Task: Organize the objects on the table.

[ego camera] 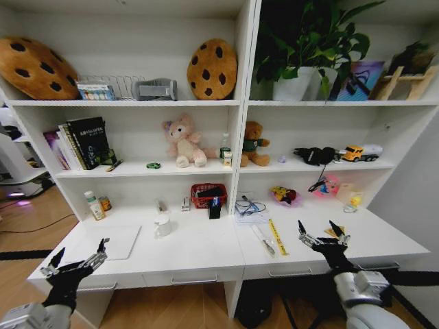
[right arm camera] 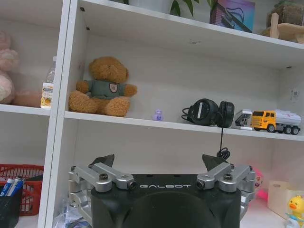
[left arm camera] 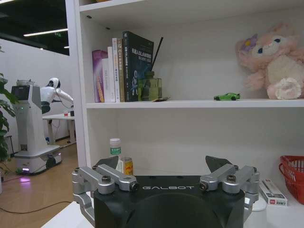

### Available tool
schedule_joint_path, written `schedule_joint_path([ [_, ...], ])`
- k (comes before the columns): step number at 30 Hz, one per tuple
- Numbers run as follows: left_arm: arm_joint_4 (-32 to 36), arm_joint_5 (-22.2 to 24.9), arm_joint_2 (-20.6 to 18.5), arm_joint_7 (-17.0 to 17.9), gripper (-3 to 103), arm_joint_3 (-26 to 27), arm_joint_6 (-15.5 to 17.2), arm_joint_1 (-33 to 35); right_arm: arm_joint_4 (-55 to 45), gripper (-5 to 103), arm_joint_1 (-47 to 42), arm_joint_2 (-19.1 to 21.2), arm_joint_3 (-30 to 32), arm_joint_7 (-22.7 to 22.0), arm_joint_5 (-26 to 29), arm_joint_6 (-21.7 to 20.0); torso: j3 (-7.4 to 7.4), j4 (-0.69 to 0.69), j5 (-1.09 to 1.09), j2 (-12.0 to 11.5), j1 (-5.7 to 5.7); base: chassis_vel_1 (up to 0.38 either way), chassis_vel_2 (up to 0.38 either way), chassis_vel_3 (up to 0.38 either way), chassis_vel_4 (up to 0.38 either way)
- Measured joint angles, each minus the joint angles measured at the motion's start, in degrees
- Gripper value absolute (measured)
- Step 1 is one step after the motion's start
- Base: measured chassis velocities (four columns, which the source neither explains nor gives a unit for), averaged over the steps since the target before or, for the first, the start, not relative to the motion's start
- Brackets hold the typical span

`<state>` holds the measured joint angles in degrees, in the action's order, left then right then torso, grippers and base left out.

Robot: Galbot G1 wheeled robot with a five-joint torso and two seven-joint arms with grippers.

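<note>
White tabletop (ego camera: 199, 253) under shelves, white ceramic mug (ego camera: 162, 225) at centre, yellow ruler (ego camera: 278, 236) right of mug, left gripper (ego camera: 74, 262) and right gripper (ego camera: 322, 233) at front corners, fingers spread open, empty.

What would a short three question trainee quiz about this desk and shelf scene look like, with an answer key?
1. True or false: the left hand is holding the white mug.
2. Multiple choice: the yellow ruler lies on A) the desk top, B) the shelf with the brown bear, C) inside the red basket.
3. Fill in: on the shelf, the green toy car sits between the books and the pink ____.

Key:
1. False; both the left hand and the right hand hover open and empty near the front edge of the desk.
2. A.
3. Plush toy.
</note>
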<state>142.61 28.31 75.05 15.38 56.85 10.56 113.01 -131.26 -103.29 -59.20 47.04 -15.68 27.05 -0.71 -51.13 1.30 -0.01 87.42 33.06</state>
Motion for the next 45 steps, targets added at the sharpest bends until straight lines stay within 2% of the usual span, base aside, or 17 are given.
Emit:
schedule_joint_path([
  [15,0.0,0.0,0.0,0.0,100,0.0,0.0,0.0,3.3,100,2.69,0.47,0.17,-0.27,0.8,0.93,0.0,0.01,0.04,-0.01,-0.02,-0.155,-0.161,0.16,0.153],
  [17,0.0,0.0,0.0,0.0,100,0.01,0.0,0.0,3.53,100,2.83,0.55,0.08,-0.27,0.8,1.01,0.0,0.0,0.02,-0.01,-0.01,-0.251,-0.245,0.232,0.301],
  [18,0.0,0.0,0.0,0.0,100,0.0,0.0,0.0,3.76,100,3.03,0.63,-0.03,-0.26,0.8,1.08,0.0,0.0,-0.05,-0.01,0.0,-0.29,-0.282,0.272,0.301],
  [21,0.0,0.0,0.0,-0.01,100,0.0,0.0,0.0,4.41,100,3.76,0.87,-0.5,-0.3,0.73,1.83,-0.01,0.0,0.07,-0.01,-0.01,-0.277,-0.256,0.235,0.259],
  [23,0.0,0.0,0.0,-0.03,100,-0.01,0.0,0.0,4.55,100,4.13,1.02,-0.74,-0.35,0.66,2.19,0.0,0.0,0.03,-0.01,-0.01,-0.225,-0.252,0.193,0.225],
  [24,0.0,0.0,0.01,-0.02,100,0.0,0.0,0.0,4.68,100,4.41,1.12,-1.15,-0.55,0.65,2.39,0.0,-0.03,0.04,0.0,-0.02,-0.071,-0.175,0.2,0.101],
  [29,0.0,0.0,0.0,-0.03,100,-0.01,0.0,0.0,5.02,100,4.84,1.18,-1.72,-0.7,0.54,2.64,-0.01,0.02,0.01,-0.01,0.0,-0.028,-0.102,0.062,0.026],
  [38,-0.02,-0.05,0.02,-0.01,100,0.01,-0.02,0.0,5.76,100,4.93,1.23,-1.28,-0.69,0.55,2.79,0.0,-0.01,-0.02,0.0,0.0,0.023,0.05,-0.026,-0.04],
  [39,-0.46,-0.67,0.37,-0.39,103,0.01,-0.55,-0.1,5.99,100,4.92,1.18,-1.19,-0.69,0.58,2.8,0.0,0.0,0.01,0.0,0.0,0.0,0.0,0.0,0.0],
  [40,-1.62,-2.13,1.29,-1.42,100,0.0,-1.91,-0.37,6.32,100,4.94,1.16,-1.16,-0.71,0.61,2.8,0.0,0.01,0.04,0.0,0.0,0.0,0.0,0.0,0.0],
  [41,-1.62,-2.13,1.29,-1.42,100,0.0,-1.91,-0.37,6.32,100,4.94,1.16,-1.16,-0.71,0.61,2.8,0.0,0.01,0.04,0.0,0.0,0.0,0.0,0.0,0.0],
  [42,-3.92,-4.99,3.15,-3.36,95,-0.08,-4.46,-0.87,7.0,100,5.2,1.16,-1.16,-0.83,0.75,2.8,0.0,0.01,0.01,0.0,0.0,0.0,0.0,0.0,0.0],
  [43,-6.33,-8.06,5.06,-5.47,97,-0.17,-7.22,-1.41,8.18,100,5.85,1.34,-1.21,-1.08,1.12,2.61,0.0,0.01,0.0,0.0,0.0,0.0,0.0,0.0,0.0],
  [45,-7.38,-9.41,5.93,-6.36,97,-0.19,-8.45,-1.66,8.99,100,6.28,1.54,-1.24,-1.1,1.39,2.34,0.0,0.01,0.0,0.0,0.0,0.0,0.0,0.0,0.0],
])
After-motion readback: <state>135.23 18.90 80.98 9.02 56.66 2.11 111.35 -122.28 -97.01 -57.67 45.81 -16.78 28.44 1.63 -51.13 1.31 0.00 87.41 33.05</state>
